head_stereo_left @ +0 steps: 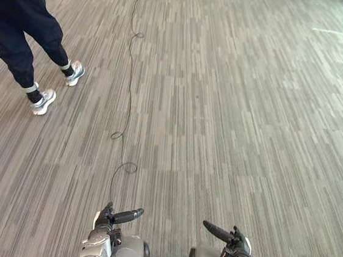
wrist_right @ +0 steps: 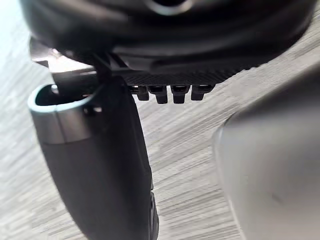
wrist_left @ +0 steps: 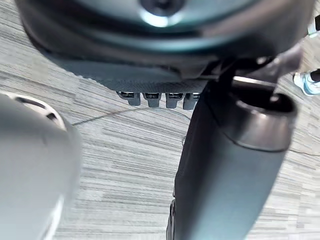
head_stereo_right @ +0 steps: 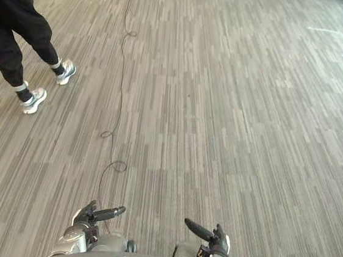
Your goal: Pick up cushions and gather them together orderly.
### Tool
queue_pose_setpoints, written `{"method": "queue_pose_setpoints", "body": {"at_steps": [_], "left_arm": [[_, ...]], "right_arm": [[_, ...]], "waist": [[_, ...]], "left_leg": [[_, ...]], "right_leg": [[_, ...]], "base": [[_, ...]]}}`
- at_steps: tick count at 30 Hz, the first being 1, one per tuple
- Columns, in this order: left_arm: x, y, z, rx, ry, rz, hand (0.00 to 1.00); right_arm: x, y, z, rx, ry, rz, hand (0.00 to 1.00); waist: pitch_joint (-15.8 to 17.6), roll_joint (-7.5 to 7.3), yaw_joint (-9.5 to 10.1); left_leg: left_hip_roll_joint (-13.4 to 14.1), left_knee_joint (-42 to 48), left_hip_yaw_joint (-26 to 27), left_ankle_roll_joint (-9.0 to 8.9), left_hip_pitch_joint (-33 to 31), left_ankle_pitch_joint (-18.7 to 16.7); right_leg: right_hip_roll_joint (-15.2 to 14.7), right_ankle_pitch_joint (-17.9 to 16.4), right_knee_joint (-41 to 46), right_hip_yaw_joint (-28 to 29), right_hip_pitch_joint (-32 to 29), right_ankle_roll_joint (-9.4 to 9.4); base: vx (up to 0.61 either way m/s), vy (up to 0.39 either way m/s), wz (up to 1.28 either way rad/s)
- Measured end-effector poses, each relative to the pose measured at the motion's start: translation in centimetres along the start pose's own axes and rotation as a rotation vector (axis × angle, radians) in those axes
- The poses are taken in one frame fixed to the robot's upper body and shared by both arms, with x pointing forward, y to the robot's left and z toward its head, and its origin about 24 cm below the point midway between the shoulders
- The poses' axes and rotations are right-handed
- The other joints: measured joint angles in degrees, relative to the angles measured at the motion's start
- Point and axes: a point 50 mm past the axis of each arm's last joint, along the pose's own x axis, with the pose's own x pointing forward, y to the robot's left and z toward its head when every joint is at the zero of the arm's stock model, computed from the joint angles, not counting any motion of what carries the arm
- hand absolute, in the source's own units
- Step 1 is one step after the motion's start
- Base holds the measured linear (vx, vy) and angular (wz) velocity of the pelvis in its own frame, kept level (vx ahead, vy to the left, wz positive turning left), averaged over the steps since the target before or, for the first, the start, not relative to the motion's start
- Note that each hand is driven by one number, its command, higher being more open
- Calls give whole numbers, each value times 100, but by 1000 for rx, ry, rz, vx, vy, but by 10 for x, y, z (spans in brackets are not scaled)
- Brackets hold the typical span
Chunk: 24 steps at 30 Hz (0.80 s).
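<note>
Underfoot: grey striped carpet on all sides.
Left hand: low at the near edge, above the carpet, holding nothing.
Left fingers: straight, side by side in a row, with the thumb standing apart from them.
Right hand: low at the near edge, level with the left one, holding nothing.
Right fingers: straight and close together, thumb apart.
Cushions: cannot tell where they lie.
Person: far left, dark trousers, pale shoes on the carpet.
</note>
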Motion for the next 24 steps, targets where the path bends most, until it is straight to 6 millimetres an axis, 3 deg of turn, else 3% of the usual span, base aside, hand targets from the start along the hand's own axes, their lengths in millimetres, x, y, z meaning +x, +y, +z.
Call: {"method": "queue_pose_setpoints", "body": {"at_steps": [1, 2, 3, 4, 5, 6, 7, 10, 11, 13, 14, 16, 17, 19, 21, 22, 23, 24], "left_arm": [[0, -1, -3, 0, 16, -4, 100], [0, -2, -5, 0, 22, -5, 100], [0, -3, -8, 16, 40, -11, 100], [-1, -2, -11, 29, 50, -12, 100], [0, -5, -12, 62, 60, -25, 100], [-1, -7, -13, 68, 62, -33, 100], [-1, -11, -13, 62, 61, -39, 100], [-1, -13, -12, 20, 58, -31, 100], [0, -9, -9, -4, 47, -17, 100], [0, -2, -2, -5, 13, 1, 100], [0, 1, 2, -3, -12, 7, 100], [0, 1, 8, -6, -42, 4, 100], [0, 0, 11, -8, -57, 0, 100], [0, 0, 12, -14, -57, 5, 100], [-1, -3, 13, -22, -73, -3, 100], [-1, -3, 14, -21, -76, -2, 100], [0, -1, 15, -19, -82, 2, 100], [0, 3, 16, -13, -87, 12, 100]], "right_arm": [[2, -3, 5, 10, -11, -10, 100], [3, -4, 7, 11, -15, -12, 100], [4, -6, 11, 6, -29, -16, 100], [4, -8, 10, 0, -27, -20, 100], [5, -16, 6, 6, 7, -40, 100], [7, -20, 8, -7, 10, -49, 100], [8, -23, 9, -22, 13, -59, 100], [8, -25, 14, -19, -5, -66, 100], [8, -22, 14, -28, -3, -58, 100], [6, -6, 7, -49, 20, -13, 100], [6, -1, 5, -61, 28, 9, 100], [5, 3, 5, -65, 27, 17, 100], [6, 3, 6, -63, 26, 17, 100], [5, 3, 3, -56, 37, 7, 100], [5, 6, 2, -57, 38, 12, 100], [4, 8, 2, -57, 38, 16, 100], [4, 11, 1, -55, 42, 22, 100], [1, 21, -4, -41, 58, 45, 100]], "waist": [[37, 37, -71], [47, 54, -106], [72, 101, -245], [73, 91, -268], [114, 140, -303], [120, 262, -285], [144, 378, -233], [258, 603, -247], [306, 629, -204], [380, 475, -144], [361, 369, -125], [349, 327, -43], [364, 314, -8], [395, 282, 79], [387, 283, 171], [382, 269, 201], [332, 193, 273], [228, 68, 302]], "left_leg": [[57, -298, 5, -20, 459, -18], [85, -406, 1, -19, 625, -18], [196, -612, -138, -20, 952, -17], [201, -648, -247, -21, 1018, -17], [283, -654, -589, -67, 1325, -34], [396, -577, -664, -160, 1345, 19], [547, -80, -795, -507, 1193, 221], [933, 2574, -1243, -768, 189, 1197], [1151, 3886, -1229, -861, -337, 1174], [1268, 4674, -1013, -853, -901, 943], [1264, 4613, -842, -772, -1302, 819], [1259, 4132, -644, -631, -1919, 662], [1229, 3455, -462, -546, -2206, 611], [1015, 2029, -203, -550, -2361, 643], [724, 553, -236, -588, -2610, 1131], [686, 475, -291, -582, -2634, 1341], [602, 477, -303, -566, -2597, 1775], [463, 755, -297, -285, -2649, 1788]], "right_leg": [[54, -84, -875, -407, -283, -148], [107, -89, -1248, -524, -359, -161], [330, 31, -2522, -556, -489, -165], [419, 209, -3084, -474, -456, -155], [576, 1130, -3369, -342, -281, -627], [618, 1016, -3311, -399, -231, -652], [673, 683, -3153, -475, -146, -719], [936, 198, -3313, -580, 519, -845], [1151, 111, -3604, -554, 1073, -900], [1271, 37, -4081, -457, 1872, -975], [1275, 5, -4378, -372, 2215, -950], [1278, -49, -4710, -281, 2573, -892], [1259, -79, -4896, -225, 2862, -832], [1147, -185, -5143, -117, 3286, -661], [982, -432, -5379, 129, 3655, -484], [938, -498, -5382, 208, 3679, -448], [825, -614, -5385, 404, 3709, -397], [632, -674, -5275, 712, 3662, -441]], "base": [[544, -99, 10], [716, -162, 37], [495, -122, 49], [763, -264, 87], [515, -212, 60], [762, -329, 49], [623, -273, 13], [551, -228, 3], [660, -224, -16], [573, -163, -21], [360, -81, -22], [428, -52, -22], [532, 3, -23], [512, 85, -22], [515, 190, -42], [668, 287, -70], [613, 253, -85], [613, 253, -74]]}}
